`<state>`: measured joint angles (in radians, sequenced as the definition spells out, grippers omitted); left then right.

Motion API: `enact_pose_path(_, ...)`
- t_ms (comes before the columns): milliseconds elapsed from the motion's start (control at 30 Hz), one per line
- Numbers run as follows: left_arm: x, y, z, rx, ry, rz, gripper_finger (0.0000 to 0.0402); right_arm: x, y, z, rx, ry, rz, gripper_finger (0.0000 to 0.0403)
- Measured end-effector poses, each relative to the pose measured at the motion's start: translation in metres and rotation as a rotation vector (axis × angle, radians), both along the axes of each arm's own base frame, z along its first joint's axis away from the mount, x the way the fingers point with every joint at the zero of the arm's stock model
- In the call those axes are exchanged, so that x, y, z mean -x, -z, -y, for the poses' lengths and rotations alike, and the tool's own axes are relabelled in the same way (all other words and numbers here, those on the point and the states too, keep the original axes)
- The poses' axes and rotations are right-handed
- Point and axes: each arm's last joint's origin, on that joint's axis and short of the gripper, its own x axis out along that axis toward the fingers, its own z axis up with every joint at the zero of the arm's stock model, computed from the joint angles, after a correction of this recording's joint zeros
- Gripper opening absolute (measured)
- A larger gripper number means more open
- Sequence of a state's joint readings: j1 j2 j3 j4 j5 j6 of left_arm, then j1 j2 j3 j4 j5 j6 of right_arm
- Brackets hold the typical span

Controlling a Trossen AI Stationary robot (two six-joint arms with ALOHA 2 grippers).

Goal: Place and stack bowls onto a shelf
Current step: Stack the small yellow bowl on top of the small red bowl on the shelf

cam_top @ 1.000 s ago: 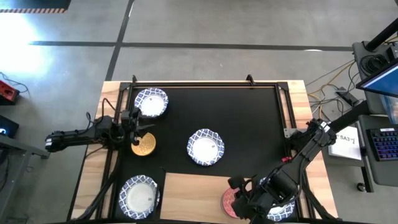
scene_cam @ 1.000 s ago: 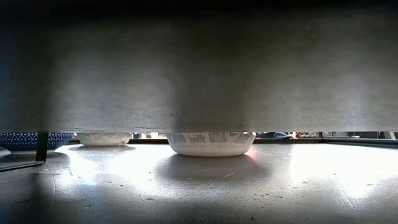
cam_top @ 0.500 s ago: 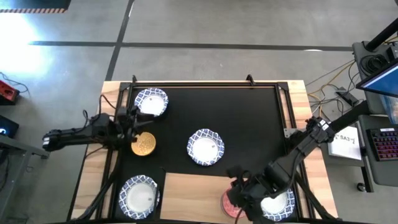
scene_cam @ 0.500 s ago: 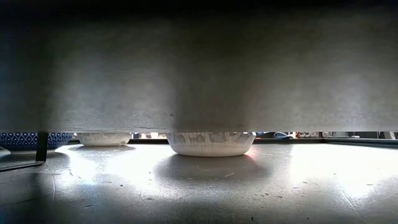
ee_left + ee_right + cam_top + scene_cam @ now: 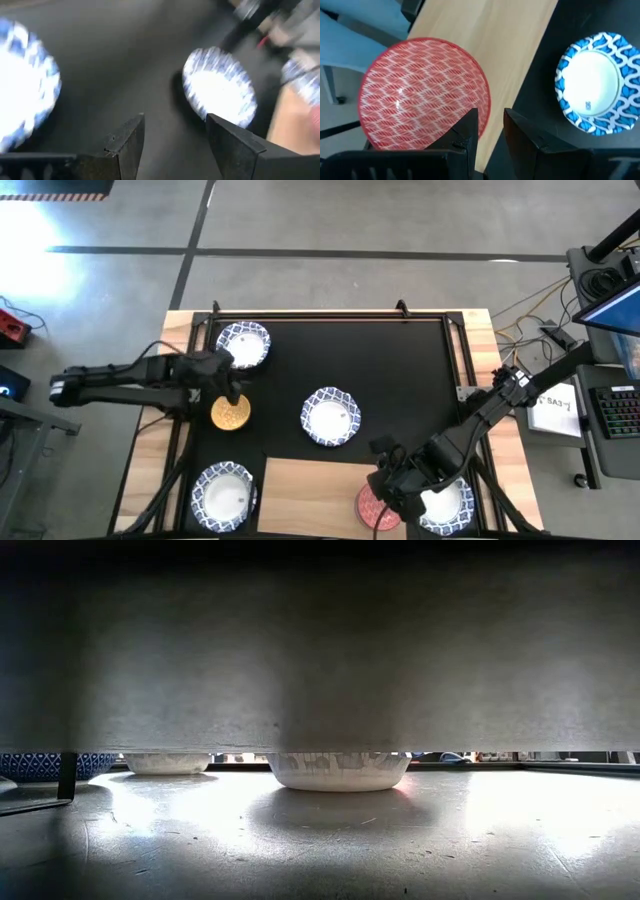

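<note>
Here my right gripper (image 5: pixel 487 131), fingers narrowly parted and empty, hovers at the red bowl's (image 5: pixel 422 92) rim on the shelf (image 5: pixel 495 45).

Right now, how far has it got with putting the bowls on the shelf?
Barely begun. Done: only the red bowl sits on the shelf, nothing stacked. In hand: the right end effector is at that bowl's rim; the left end effector, open, hovers by the gold bowl. Left: the gold bowl, back-left white bowl, centre white bowl, front-left white bowl and front-right white bowl.
</note>
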<state>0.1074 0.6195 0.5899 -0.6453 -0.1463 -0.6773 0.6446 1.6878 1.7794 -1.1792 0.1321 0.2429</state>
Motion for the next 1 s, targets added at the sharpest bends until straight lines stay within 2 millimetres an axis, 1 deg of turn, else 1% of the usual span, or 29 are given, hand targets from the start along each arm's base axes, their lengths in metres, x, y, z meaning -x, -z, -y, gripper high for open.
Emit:
enact_pose_path(133, -0.005, -0.007, 0.000, 0.064, -0.023, -0.158, 0.0194, -0.002, 0.000, 0.003, -0.009, 0.037, -0.007, 0.0082)
enact_pose_path(200, -0.007, -0.006, 0.002, 0.110, -0.020, -0.217, 0.0194, -0.001, 0.001, 0.004, -0.004, 0.050, -0.021, 0.0082)
enact_pose_path(300, -0.006, 0.000, 0.006, 0.196, -0.012, -0.308, 0.0194, 0.002, 0.002, 0.006, 0.015, 0.054, -0.049, 0.0082)
enact_pose_path(433, -0.004, 0.009, 0.018, 0.302, 0.021, -0.387, 0.0194, 0.002, 0.002, 0.007, 0.009, 0.074, -0.053, 0.0082)
enact_pose_path(533, -0.007, 0.010, 0.028, 0.319, 0.055, -0.396, 0.0194, 0.001, 0.002, 0.007, 0.008, 0.080, -0.053, 0.0082)
enact_pose_path(733, -0.012, 0.018, 0.051, 0.362, 0.108, -0.486, 0.0194, 0.001, 0.002, 0.008, 0.033, 0.094, -0.033, 0.0082)
enact_pose_path(867, -0.016, 0.026, 0.064, 0.335, 0.133, -0.554, 0.0194, 0.000, 0.002, 0.008, 0.034, 0.093, -0.032, 0.0082)
enact_pose_path(1000, -0.021, 0.035, 0.073, 0.308, 0.142, -0.625, 0.0194, 0.000, 0.002, 0.008, 0.034, 0.094, -0.032, 0.0082)
